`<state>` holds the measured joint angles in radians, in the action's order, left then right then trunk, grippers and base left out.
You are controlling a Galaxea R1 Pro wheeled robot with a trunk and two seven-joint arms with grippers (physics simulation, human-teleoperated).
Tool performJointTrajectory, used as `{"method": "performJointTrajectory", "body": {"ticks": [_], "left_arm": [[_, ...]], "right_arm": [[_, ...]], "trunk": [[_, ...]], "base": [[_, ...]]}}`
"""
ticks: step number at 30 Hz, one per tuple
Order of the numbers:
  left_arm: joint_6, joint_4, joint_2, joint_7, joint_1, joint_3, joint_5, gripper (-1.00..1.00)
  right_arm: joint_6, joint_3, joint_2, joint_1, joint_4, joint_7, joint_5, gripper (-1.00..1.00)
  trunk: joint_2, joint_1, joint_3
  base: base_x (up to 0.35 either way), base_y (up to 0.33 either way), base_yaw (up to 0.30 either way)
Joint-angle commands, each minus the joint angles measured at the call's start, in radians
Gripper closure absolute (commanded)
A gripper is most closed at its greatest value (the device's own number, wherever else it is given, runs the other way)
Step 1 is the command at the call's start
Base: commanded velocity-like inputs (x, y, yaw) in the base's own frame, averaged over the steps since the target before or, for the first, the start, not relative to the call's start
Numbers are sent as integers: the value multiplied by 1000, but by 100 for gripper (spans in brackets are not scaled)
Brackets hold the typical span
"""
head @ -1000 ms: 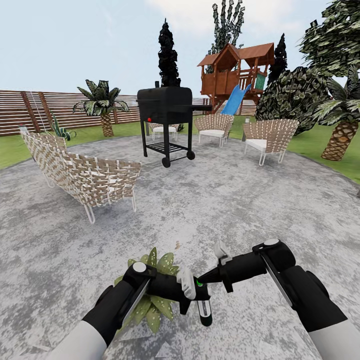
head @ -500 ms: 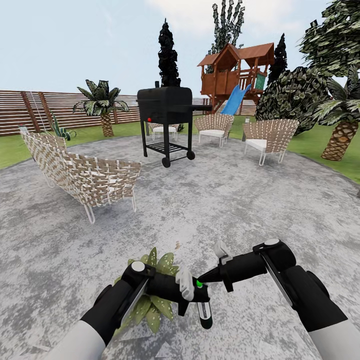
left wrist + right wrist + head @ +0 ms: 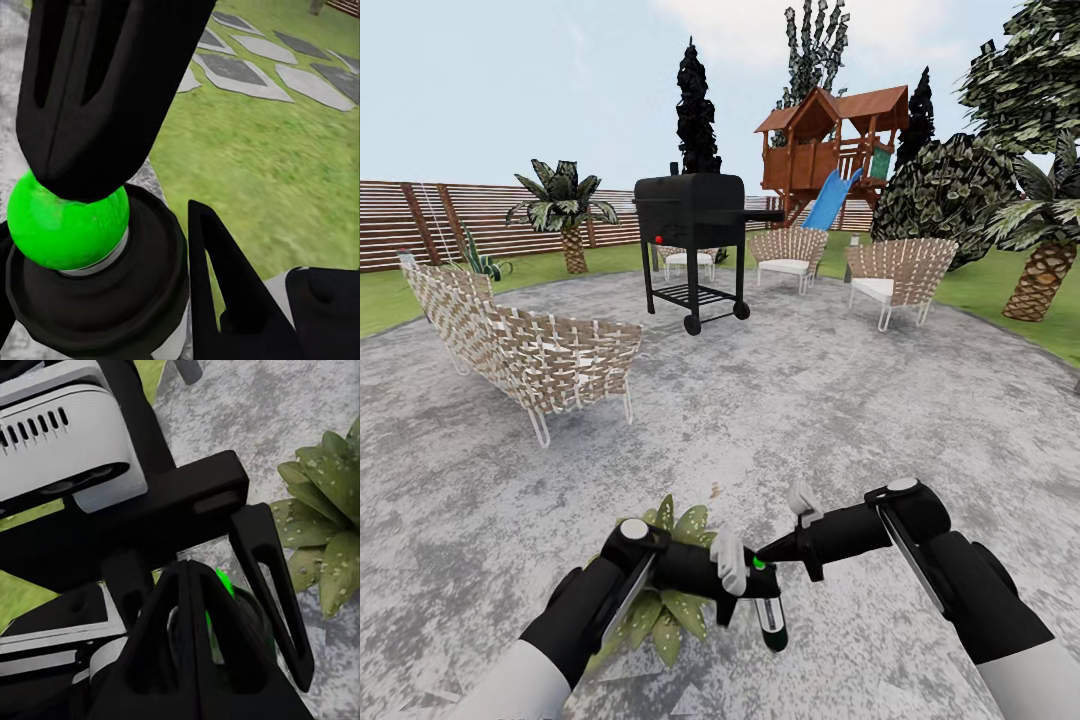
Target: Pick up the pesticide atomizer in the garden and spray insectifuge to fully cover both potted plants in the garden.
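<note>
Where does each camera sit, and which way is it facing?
Head: high up, facing forward-down over the patio; shows both arms, left gripper holding the spray bottle, right gripper at its top.
Left wrist: looks past the bottle's green button toward the lawn; right gripper's fingers above it.
Right wrist: looks along its shut fingers at the left gripper and potted plant.
Shared: green button, all three.
</note>
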<state>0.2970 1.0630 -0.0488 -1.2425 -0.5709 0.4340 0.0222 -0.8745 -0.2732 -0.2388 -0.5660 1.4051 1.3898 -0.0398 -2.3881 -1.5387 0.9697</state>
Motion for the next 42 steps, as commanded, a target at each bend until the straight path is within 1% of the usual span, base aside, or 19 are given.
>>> {"method": "performJointTrajectory", "body": {"ticks": [1, 2, 4, 7, 17, 20, 24, 27, 29, 32, 34, 35, 36, 37, 38, 39, 40, 41, 42], "left_arm": [[0, 0, 0, 0, 0, -8, 0, 100], [0, 0, 0, -6, 0, -11, -1, 100], [-1, 1, 0, -38, 0, -13, -1, 100], [-1, 8, 0, -52, 0, -15, -1, 100], [2, 34, 0, -55, 0, -15, -2, 100], [3, 36, -5, -54, 0, -15, -1, 100], [3, 33, 0, -49, 0, -16, 1, 100], [1, 26, 1, -44, 0, -17, 2, 100], [1, 25, 2, -43, 0, -17, 2, 100], [0, 24, 3, -42, 0, -18, 4, 100], [-1, 17, 5, -40, 0, -18, 5, 100], [-1, 4, 5, -39, 0, -18, 6, 100], [-1, -10, 6, -35, 0, -19, 7, 100], [-1, -27, 6, -20, 0, -35, 7, 100], [-2, -35, 7, -6, 0, -45, 7, 100], [-10, -44, 6, 11, 0, -52, 7, 100], [-34, -62, 0, 46, 0, -56, 6, 100], [-44, -70, -6, 83, 0, -57, 4, 100], [-46, -69, -13, 128, 0, -58, 0, 100]], "right_arm": [[0, 1, 0, 0, 0, 0, 0, 100], [0, 2, 0, 0, 0, 0, 0, 100], [0, 3, 0, 0, 0, 0, 1, 100], [0, 4, 0, 0, 0, 0, 1, 100], [0, 3, 0, 0, 0, 0, 1, 100], [0, 3, 0, 0, 0, 0, 1, 100], [2, 6, 0, 0, 1, 1, 1, 100], [17, 10, 0, 0, 1, 4, 8, 100], [20, 27, -1, 0, 2, 5, 11, 100], [21, 65, -5, 0, 2, 10, 13, 100], [22, 76, -11, 0, 4, 10, 14, 100], [22, 91, -12, 0, 4, 10, 14, 100], [22, 126, -14, 0, 4, 9, 14, 100], [21, 199, -15, 0, 5, 6, 7, 100], [20, 239, -18, 0, 5, 3, 2, 100], [22, 279, -27, 0, 4, -2, -1, 100], [32, 335, -41, 0, 3, -42, -3, 100], [39, 378, -53, 0, 4, -103, -4, 100], [42, 434, -65, 0, 4, -168, -4, 100]], "trunk": [[0, 0, 0], [0, 0, 0], [0, 0, 0], [0, 0, 0], [0, 0, 0], [0, 0, 0], [0, 0, 0], [0, 0, 0], [0, 0, 0], [0, 0, 0], [0, 0, 0], [0, 0, 0], [0, 0, 0], [0, 0, 0], [0, 0, 0], [0, 0, 0], [0, 0, 0], [0, 0, 0], [0, 0, 0]], "base": [[0, 0, 0], [0, 0, 0], [0, 0, 0], [0, 0, 0], [0, 0, 0], [0, 0, 0], [0, 0, 0], [0, 0, 0], [0, 0, 0], [0, 0, 0], [0, 0, 0], [0, 0, 0], [0, 0, 0], [0, 0, 0], [0, 0, 0], [0, 0, 0], [0, 0, 0], [0, 0, 0], [0, 0, 0]]}}
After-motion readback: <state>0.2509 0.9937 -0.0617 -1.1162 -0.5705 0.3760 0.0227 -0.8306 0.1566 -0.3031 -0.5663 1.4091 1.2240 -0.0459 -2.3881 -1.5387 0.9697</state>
